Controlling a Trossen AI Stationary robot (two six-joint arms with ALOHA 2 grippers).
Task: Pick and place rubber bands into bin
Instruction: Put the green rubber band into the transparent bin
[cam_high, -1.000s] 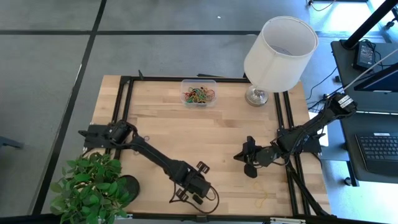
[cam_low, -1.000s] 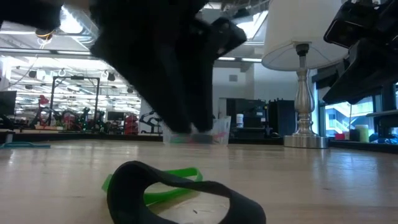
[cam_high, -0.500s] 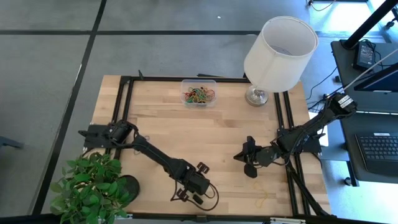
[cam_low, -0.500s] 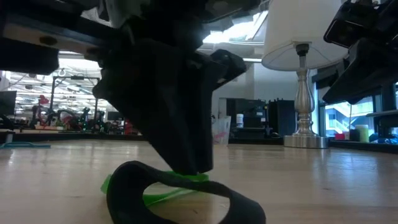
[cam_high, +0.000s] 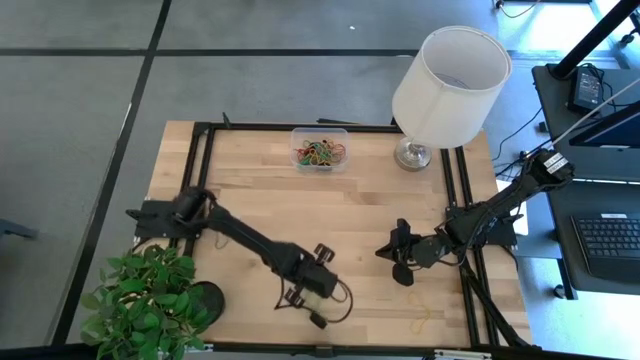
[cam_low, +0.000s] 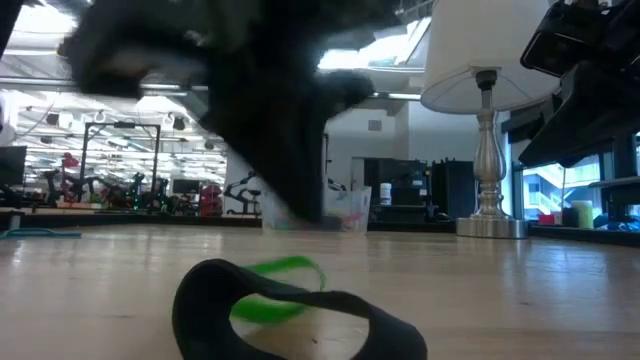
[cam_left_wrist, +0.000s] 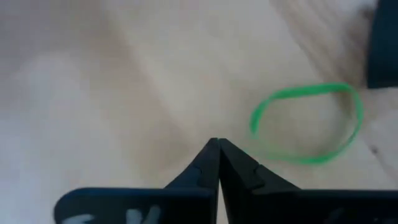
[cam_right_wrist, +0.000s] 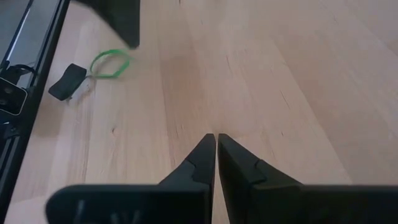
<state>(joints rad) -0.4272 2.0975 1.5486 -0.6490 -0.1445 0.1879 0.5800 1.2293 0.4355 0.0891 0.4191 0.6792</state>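
Clear bin (cam_high: 319, 149), upper centre of high view on worktop, holds tangle of coloured rubber bands (cam_high: 320, 153). Loose green band (cam_left_wrist: 307, 123) lies flat, lower centre. Yellow band (cam_high: 421, 320) flat, lower right.

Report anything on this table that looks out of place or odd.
A few rubber bands lie loose on the wood instead of in the bin: a green band and a black band beside the shut, empty left gripper, and a yellow band near the front edge. The right gripper waits shut mid-table. Nothing looks spilled or damaged.

Even overhead light; low view's arm (cam_low: 270, 110) motion-blurred.
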